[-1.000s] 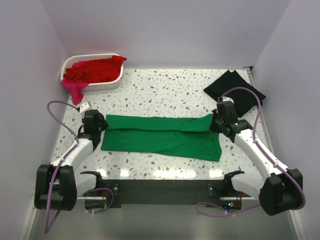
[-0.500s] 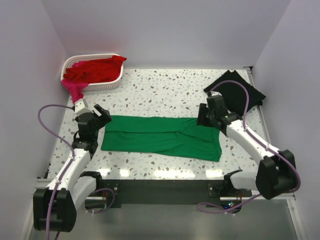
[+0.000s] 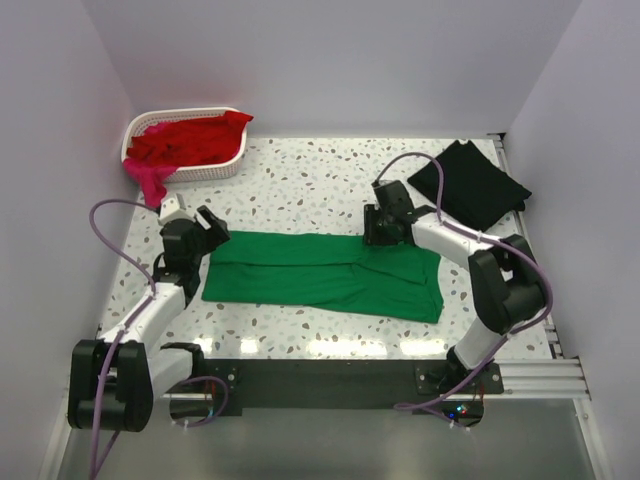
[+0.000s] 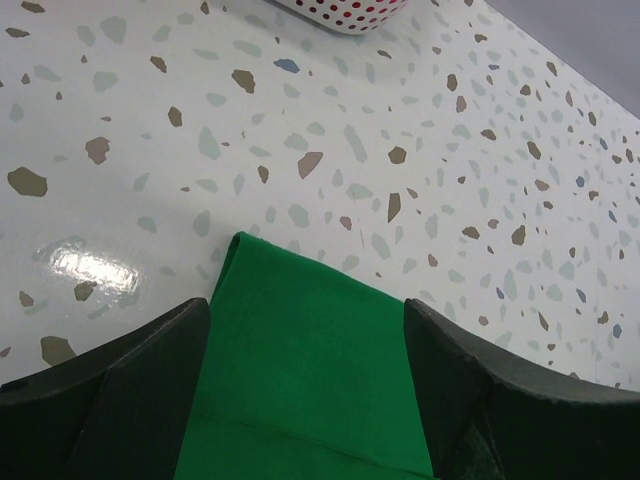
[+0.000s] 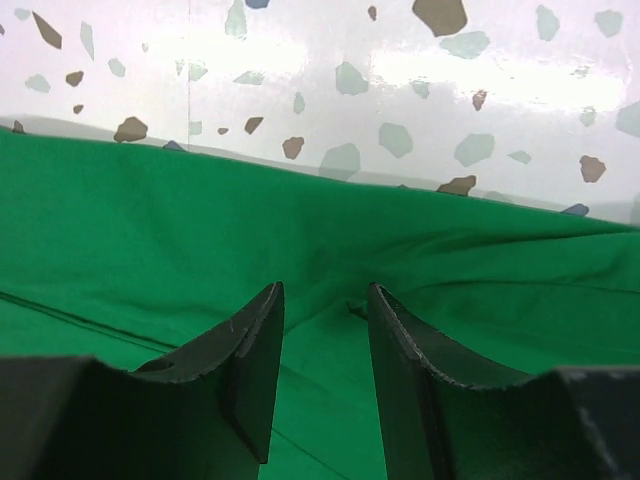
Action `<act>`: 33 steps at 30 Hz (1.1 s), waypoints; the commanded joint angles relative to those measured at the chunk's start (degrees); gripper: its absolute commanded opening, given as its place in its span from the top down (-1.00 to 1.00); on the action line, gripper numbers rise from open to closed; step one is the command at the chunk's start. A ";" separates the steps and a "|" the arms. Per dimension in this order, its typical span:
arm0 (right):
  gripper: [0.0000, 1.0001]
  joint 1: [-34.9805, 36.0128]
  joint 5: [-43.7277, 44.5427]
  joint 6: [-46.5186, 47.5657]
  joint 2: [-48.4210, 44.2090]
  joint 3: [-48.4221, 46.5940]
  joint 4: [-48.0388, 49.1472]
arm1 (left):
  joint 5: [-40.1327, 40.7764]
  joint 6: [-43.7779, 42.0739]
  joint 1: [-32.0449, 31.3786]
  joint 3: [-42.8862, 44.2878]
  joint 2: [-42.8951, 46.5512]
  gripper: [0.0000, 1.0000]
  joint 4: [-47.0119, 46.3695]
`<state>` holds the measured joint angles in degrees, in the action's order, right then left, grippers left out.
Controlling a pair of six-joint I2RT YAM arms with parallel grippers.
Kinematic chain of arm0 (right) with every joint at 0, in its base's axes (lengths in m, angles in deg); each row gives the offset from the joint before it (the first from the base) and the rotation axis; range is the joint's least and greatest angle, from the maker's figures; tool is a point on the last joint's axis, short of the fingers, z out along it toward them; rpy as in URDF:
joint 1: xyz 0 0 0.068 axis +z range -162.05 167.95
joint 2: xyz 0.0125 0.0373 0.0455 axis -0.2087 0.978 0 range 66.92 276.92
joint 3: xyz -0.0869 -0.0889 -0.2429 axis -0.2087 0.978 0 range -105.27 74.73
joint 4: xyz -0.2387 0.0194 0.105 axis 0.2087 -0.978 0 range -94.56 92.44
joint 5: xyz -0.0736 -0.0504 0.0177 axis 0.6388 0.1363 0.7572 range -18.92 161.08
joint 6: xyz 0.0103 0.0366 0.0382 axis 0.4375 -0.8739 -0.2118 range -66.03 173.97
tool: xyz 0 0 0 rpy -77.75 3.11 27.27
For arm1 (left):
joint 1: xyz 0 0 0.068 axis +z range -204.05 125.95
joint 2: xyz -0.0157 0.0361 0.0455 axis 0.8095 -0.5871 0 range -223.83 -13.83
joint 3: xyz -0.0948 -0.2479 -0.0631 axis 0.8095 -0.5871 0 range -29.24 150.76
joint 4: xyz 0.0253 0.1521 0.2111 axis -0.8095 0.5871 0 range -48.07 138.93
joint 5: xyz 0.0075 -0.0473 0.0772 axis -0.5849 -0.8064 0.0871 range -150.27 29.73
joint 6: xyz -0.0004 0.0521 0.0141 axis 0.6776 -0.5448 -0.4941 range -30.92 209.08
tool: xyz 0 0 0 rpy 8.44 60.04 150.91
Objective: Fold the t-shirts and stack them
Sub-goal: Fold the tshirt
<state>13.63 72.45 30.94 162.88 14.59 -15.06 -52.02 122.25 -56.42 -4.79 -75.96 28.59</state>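
Top external view: at the table's [image 3: 320, 180] ten o'clock corner, a white lattice basket [image 3: 205, 172] holds a red t-shirt [image 3: 190, 140]. A magenta-pink t-shirt [image 3: 152, 182] spills over its seven o'clock rim. A green t-shirt [image 3: 320, 275], folded into a long band, lies across the middle from nine to three o'clock. A folded black t-shirt [image 3: 472, 185] sits at two o'clock. The left hand [image 3: 212, 232], fingers spread wide and empty, hovers over the band's nine o'clock end. The right hand [image 3: 385, 232], fingers slightly parted, gripping nothing, is at its one o'clock edge.
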 commanded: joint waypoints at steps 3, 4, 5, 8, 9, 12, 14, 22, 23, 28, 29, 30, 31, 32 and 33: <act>0.16 1.57 1.97 1.76 0.28 -2.88 -0.52 | -0.96 -1.97 -0.09 2.19 -0.01 -0.66 -5.02; 0.16 1.66 2.41 1.84 0.28 -2.88 -0.96 | -0.96 -1.97 -0.09 2.10 -0.01 -0.66 -5.11; 0.16 1.75 2.76 1.93 0.45 -2.79 -1.22 | -1.04 -1.97 -0.09 2.10 -0.10 -0.66 -5.20; 0.16 2.10 4.25 2.11 0.63 -2.35 -1.75 | -1.31 -2.05 -0.09 2.01 -0.01 -0.66 -5.20; 0.16 2.10 4.69 2.11 0.80 -2.18 -1.66 | -1.31 -1.97 -0.09 1.92 0.16 -0.66 -5.29; 0.16 2.10 5.14 2.37 1.94 -2.09 -1.66 | -1.48 -2.05 -0.09 1.74 0.52 -0.66 -5.29; 0.17 2.10 5.22 2.46 2.38 -2.26 -1.23 | -1.57 -2.05 -0.09 1.57 0.78 -0.66 -5.29; 0.45 2.28 5.22 2.55 3.62 -2.79 -2.36 | -1.22 -2.14 -0.09 1.04 2.19 -0.66 -5.20; 0.53 2.28 5.31 2.46 3.36 -2.70 -2.63 | -1.13 -2.14 -0.09 0.95 2.27 -0.66 -5.20; 0.94 3.24 6.54 2.02 1.16 -2.00 -4.12 | -1.13 -2.05 -0.09 0.87 2.36 -0.66 -5.29; 0.99 3.77 6.72 1.85 0.37 -1.83 -4.47 | -1.13 -1.97 -0.09 0.78 2.28 -0.66 -5.46; 0.99 4.12 7.15 1.76 0.02 -1.65 -5.09 | -1.13 -1.97 -0.09 0.78 2.19 -0.66 -5.55; 1.00 4.56 7.51 1.41 -0.33 -1.47 -5.44 | -1.31 -1.97 -0.09 0.78 2.10 -0.66 -5.64; 1.00 5.35 8.21 1.23 -1.12 -1.38 -5.79 | -1.39 -1.88 -0.09 0.86 1.93 -0.66 -5.73; 1.00 5.79 8.65 0.97 -1.48 -1.30 -6.58 | -1.48 -1.97 -0.09 0.78 1.75 -0.66 -5.82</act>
<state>17.71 78.33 32.80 165.44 13.89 -19.43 -53.11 121.20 -56.42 -4.68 -74.58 26.12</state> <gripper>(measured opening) 0.014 0.829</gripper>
